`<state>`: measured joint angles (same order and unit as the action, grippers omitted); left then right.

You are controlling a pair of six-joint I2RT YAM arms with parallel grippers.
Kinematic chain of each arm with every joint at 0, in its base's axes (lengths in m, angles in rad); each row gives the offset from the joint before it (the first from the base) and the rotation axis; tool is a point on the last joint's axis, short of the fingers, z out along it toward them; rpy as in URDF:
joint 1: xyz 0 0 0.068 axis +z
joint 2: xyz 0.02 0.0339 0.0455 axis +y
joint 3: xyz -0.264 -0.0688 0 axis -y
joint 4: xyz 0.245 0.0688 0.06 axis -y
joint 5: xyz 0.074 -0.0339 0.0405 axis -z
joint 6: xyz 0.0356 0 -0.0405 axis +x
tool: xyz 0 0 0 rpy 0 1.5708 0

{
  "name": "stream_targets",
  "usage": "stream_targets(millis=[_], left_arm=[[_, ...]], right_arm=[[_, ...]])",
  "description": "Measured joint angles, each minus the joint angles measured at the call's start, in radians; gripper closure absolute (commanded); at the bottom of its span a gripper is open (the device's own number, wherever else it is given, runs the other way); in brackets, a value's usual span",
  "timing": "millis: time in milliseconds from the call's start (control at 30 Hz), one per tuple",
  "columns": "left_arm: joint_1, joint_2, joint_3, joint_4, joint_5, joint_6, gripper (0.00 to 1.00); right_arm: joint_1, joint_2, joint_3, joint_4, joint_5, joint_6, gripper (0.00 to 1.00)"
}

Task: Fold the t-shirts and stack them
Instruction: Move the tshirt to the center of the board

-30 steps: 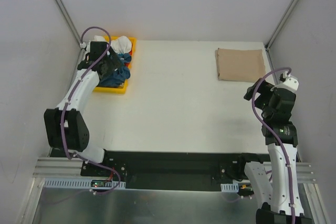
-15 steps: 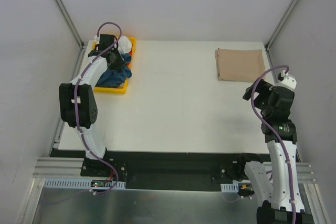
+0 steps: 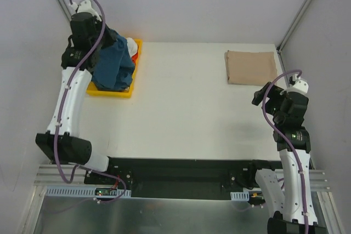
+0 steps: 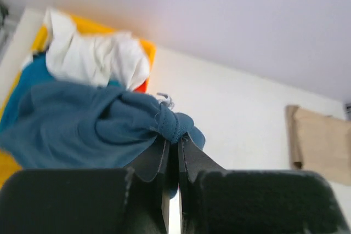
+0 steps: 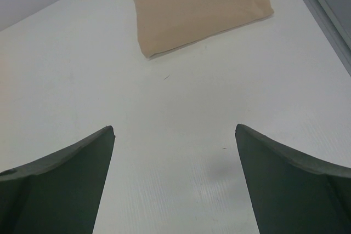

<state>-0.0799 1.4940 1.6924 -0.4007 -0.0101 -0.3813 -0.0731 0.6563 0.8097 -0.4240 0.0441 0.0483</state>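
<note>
The left gripper (image 4: 173, 138) pinched the teal shirt (image 4: 82, 130) over the far-left corner's tray (image 3: 112, 93); the right gripper (image 5: 174, 130) gaped near the right edge.

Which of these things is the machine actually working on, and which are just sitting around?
Belongs to the job:
- blue shirt, pinched in the left hand
- white shirt, crumpled
- beige shirt, folded flat

Just there:
- yellow tray
- table
- right hand, open, holding nothing

Teal shirt (image 3: 112, 64), beige shirt (image 3: 251, 67), yellow tray (image 3: 112, 92)
</note>
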Motion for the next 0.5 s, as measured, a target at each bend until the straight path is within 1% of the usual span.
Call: stream_targets(millis=[100, 233, 333, 400, 500], left_arm=[[-0.006, -0.097, 0.069, 0.021, 0.040, 0.019, 1.00], [-0.016, -0.150, 0.197, 0.074, 0.201, 0.029, 1.00], [-0.065, -0.119, 0.325, 0.104, 0.357, 0.024, 1.00], [-0.119, -0.082, 0.410, 0.112, 0.439, 0.016, 1.00], [-0.231, -0.020, 0.507, 0.121, 0.537, 0.004, 1.00]], right_arm=[[0.000, -0.014, 0.000, 0.000, -0.010, 0.001, 0.04], [0.000, -0.037, 0.000, 0.000, -0.042, 0.003, 0.04], [0.000, -0.054, 0.000, 0.000, -0.058, 0.004, 0.04], [0.000, -0.069, 0.000, 0.000, -0.061, 0.004, 0.04], [0.000, -0.091, 0.000, 0.000, -0.066, 0.008, 0.04]])
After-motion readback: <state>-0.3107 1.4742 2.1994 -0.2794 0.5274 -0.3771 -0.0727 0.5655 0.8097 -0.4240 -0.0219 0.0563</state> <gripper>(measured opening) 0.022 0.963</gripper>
